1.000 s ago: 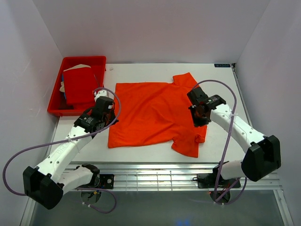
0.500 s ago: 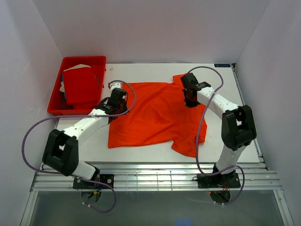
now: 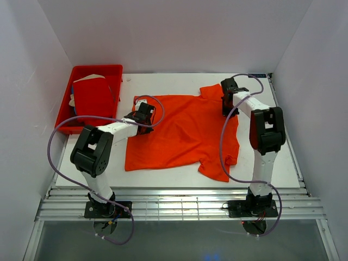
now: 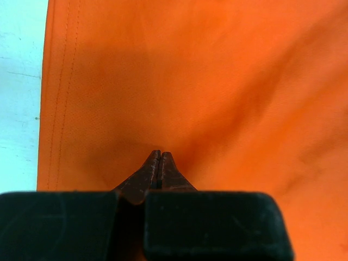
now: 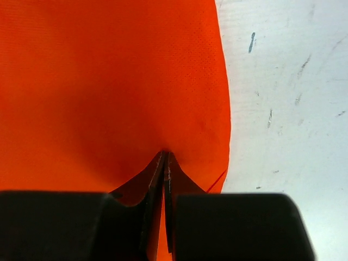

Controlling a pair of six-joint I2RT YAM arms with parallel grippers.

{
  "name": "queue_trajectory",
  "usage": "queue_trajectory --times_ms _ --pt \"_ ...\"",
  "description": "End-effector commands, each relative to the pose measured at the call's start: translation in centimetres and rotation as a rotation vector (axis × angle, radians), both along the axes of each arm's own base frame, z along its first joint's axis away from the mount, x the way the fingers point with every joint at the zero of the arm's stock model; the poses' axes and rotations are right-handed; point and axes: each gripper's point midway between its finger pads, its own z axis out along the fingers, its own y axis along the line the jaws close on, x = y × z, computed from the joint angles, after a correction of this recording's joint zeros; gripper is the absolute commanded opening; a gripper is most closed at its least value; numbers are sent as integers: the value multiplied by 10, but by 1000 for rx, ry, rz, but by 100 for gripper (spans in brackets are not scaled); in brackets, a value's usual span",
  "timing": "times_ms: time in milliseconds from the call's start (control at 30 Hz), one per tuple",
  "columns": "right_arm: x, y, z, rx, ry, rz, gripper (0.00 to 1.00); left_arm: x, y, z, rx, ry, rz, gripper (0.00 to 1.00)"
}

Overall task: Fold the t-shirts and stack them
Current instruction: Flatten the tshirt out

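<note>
Got the left tool (image 3: 145, 115) and right tool (image 3: 229, 106) both pinched fully shut on the orange shirt (image 3: 179, 138). Spread flat on the counter (image 3: 163, 80) between them, lengthwise from tool to tool. Probably calls for a pull toward the near side. Seeing the red shirt (image 3: 92, 98) in the tray (image 3: 97, 68), left of the left tool. Can't read any writing.

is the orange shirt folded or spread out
Spread out: the orange t-shirt lies open on the table, both sleeves showing. The left hand and right hand are shut on its cloth.
</note>
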Motion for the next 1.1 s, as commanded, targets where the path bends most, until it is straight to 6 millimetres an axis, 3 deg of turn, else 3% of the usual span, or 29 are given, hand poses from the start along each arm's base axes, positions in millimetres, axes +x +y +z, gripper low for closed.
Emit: queue_trajectory --times_ms 0,300,533,633,733,767,833,867,967,1000,1033,1067 --pt "12 1 -6 25 16 20 8 14 -1 15 -18 -48 16 0" --pt "30 -10 -39 54 79 -1 8 16 10 2 9 -27 31 0" --pt "65 -20 -37 69 52 -10 8 17 17 -10 13 -11 36 0" --pt "68 -19 -39 79 58 10 8 20 19 -12 17 -10 41 0" --pt "76 -12 -23 108 0 54 8 33 16 4 0 -75 44 0" --pt "79 -11 -3 117 -47 63 8 37 14 12 -6 -100 43 0" --pt "83 -11 13 116 -109 76 11 52 14 38 -18 -177 60 0" --pt "85 -12 38 117 -167 80 13 58 14 48 -19 -209 68 0" --pt "92 -9 80 131 -282 107 29 77 18 88 -7 -320 94 0" --pt "95 -9 87 130 -302 112 50 84 19 98 -6 -351 98 3" --pt "101 -8 101 130 -337 114 58 92 20 112 -4 -383 100 7" --pt "104 -8 104 127 -343 117 64 99 28 110 6 -382 115 20"
